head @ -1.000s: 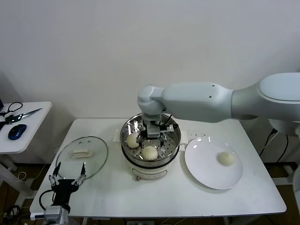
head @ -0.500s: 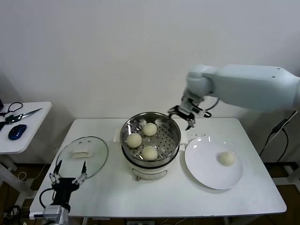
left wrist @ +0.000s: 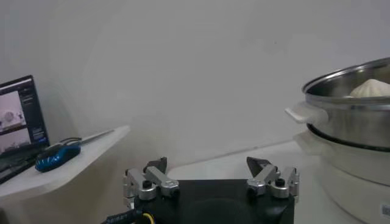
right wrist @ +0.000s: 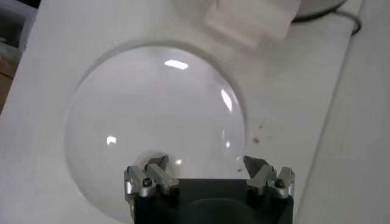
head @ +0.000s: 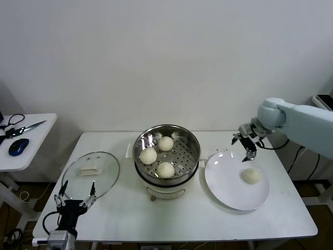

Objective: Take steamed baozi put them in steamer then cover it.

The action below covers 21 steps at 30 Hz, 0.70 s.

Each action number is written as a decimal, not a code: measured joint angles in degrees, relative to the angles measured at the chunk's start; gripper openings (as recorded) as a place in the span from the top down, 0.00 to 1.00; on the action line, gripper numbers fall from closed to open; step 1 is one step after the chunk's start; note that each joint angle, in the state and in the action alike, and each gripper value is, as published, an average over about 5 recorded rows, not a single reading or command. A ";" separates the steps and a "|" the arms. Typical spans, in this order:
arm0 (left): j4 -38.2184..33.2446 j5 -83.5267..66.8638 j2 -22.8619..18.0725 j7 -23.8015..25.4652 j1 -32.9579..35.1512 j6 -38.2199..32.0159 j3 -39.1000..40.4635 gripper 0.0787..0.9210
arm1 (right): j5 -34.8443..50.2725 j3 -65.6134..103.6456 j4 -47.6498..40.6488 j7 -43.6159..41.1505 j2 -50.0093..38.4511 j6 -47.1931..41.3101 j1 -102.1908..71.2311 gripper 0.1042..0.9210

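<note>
Baozi sit in two places: three of them (head: 165, 143) (head: 148, 155) (head: 165, 169) lie on the perforated tray of the steamer (head: 167, 153), well to the left of the right gripper (head: 248, 140), and the fourth (head: 252, 176) rests on the white plate (head: 229, 182), just below and slightly in front of that gripper. The right gripper hangs in the air above the far edge of the plate with its fingers spread wide and nothing between them; its own wrist camera looks down past the two finger tips (right wrist: 207, 176) onto the bare glossy surface of the plate (right wrist: 152, 115). The cover (head: 90, 174) lies flat on the white table (head: 171, 219) directly beyond the left gripper (head: 76, 198), which is parked well above the near left corner of the table, fingers standing apart and empty (left wrist: 211, 176). From that gripper's wrist camera the steamer (left wrist: 347, 128) stands off to one side with a bun top (left wrist: 372, 89) showing above its rim. Farther out past the left gripper, a small side table (head: 26, 136) carries a blue mouse (head: 18, 146) and a pair of scissors (head: 23, 127)
</note>
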 measured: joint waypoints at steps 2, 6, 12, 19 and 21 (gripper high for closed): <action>-0.01 0.14 -0.06 -0.01 0.19 0.04 -0.07 0.12 | -1.39 2.24 -1.90 -0.47 -0.31 -0.14 -3.01 0.12; 0.05 0.34 -0.31 -0.09 0.50 0.04 -0.32 0.12 | -3.60 6.11 -5.44 -1.09 -0.44 -0.28 -8.19 0.12; 0.26 0.55 -0.60 -0.18 0.68 0.03 -0.62 0.12 | -5.76 10.65 -9.85 -1.53 0.44 -0.29 -14.13 0.12; 0.34 0.94 -0.86 -0.22 0.80 -0.03 -0.60 0.12 | -7.04 14.06 -13.79 -1.72 2.19 -0.05 -18.28 0.12; 0.41 1.01 -0.89 -0.22 0.92 -0.10 -0.60 0.12 | -7.33 14.84 -14.72 -1.75 2.73 0.07 -18.98 0.12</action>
